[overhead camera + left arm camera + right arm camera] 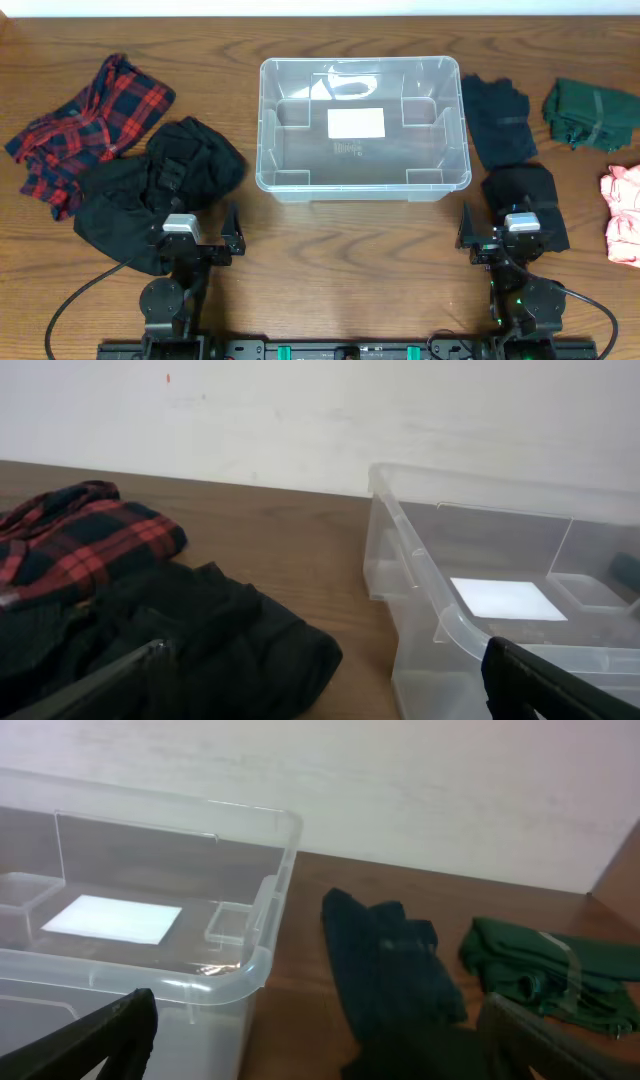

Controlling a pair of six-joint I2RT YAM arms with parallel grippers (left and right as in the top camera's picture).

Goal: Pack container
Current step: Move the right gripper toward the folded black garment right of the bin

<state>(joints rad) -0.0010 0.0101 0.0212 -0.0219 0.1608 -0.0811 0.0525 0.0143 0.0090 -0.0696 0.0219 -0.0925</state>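
- On the wooden desk (350,260), the clear container (360,186) sits at centre with nothing in it, and clothes lie in heaps on both sides.
- Likely trouble: the black garment (160,185) overlaps the red plaid shirt (85,120), so a loose pinch could drag both. Trailing cloth could also catch the rim and shove the light bin.
- The left gripper (192,238) is spread wide over the black heap's near edge and holds nothing.
- The right gripper (505,236) is equally wide and empty, poised by another dark garment (525,195). I cannot tell whether either one touches the cloth.
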